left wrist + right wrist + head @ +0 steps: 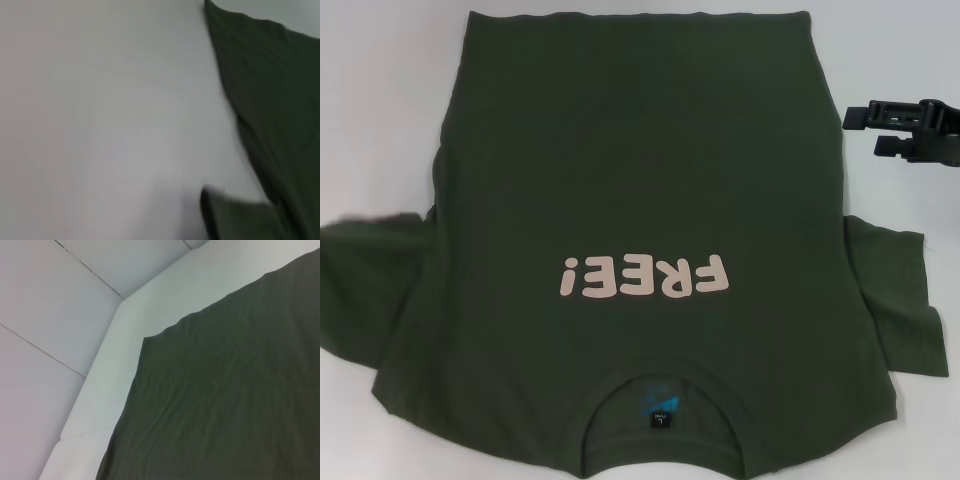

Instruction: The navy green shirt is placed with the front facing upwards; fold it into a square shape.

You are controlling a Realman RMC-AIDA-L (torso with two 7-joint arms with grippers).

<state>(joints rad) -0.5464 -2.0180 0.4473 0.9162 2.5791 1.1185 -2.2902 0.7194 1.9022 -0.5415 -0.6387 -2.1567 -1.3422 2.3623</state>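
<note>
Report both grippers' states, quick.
Left gripper: not in view.
Right gripper: open, holding nothing, beside the shirt's far right edge.

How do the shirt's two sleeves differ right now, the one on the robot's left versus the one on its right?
On the navy green shirt, the left sleeve spreads out wide and fairly flat, its tip reaching the picture's left edge. The right sleeve is more bunched and creased, and sits slightly nearer the collar end. The right tool hovers beyond the right sleeve, beside the shirt body; no tool shows near the left sleeve. Neither sleeve is folded in yet.
</note>
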